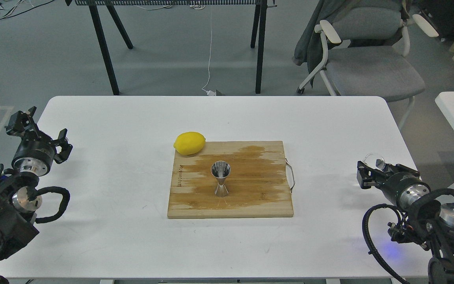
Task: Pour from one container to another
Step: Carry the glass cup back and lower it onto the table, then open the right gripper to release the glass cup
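Observation:
The steel jigger (220, 182) stands upright near the middle of the wooden cutting board (258, 197). Far to its right, low over the table's right edge, my right gripper (371, 170) is shut on the small clear cup (374, 161). The cup lies tilted between the fingers and only its rim and part of its wall show. At the table's left edge my left gripper (40, 129) is open with nothing between its fingers.
A yellow lemon (189, 142) rests against the board's far left corner. The board carries a dark wet patch and has a metal handle (291, 173) on its right side. A grey office chair (369, 59) and black table legs stand beyond the white table (112, 118).

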You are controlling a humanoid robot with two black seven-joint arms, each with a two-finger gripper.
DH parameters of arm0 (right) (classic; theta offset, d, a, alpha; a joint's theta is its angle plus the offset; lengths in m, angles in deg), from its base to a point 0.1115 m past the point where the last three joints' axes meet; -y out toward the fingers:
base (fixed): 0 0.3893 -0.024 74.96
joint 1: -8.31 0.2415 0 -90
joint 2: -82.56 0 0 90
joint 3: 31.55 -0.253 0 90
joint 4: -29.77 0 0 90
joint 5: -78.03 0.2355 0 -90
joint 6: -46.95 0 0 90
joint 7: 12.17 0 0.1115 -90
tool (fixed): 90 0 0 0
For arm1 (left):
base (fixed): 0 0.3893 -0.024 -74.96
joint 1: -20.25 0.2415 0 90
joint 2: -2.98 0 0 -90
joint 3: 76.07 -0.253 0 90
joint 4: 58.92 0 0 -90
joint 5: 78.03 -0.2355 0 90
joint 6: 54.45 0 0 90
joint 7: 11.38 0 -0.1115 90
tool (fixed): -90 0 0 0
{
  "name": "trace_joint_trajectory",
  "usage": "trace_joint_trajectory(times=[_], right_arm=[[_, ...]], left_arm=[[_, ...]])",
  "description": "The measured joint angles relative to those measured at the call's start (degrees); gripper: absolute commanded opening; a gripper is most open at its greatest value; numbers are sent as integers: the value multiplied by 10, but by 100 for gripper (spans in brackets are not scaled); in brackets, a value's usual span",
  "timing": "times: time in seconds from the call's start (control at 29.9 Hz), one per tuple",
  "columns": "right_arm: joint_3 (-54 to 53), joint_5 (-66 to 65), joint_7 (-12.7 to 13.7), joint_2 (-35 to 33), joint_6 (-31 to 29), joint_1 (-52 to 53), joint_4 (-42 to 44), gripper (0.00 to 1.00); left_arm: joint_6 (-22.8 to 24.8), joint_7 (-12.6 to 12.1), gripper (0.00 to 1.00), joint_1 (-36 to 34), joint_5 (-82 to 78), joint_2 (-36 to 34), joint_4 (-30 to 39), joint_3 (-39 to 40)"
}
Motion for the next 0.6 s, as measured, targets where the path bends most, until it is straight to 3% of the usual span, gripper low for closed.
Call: trace_joint_trajectory(times=[0.3,0.6], right_arm=[[35,-3,-38,3,13,47,50,27],[52,-3,-43,4,7,82,111,28]], left_arm=[[0,0,100,2,0,2,0,0],[0,0,100,2,0,-1,0,0]])
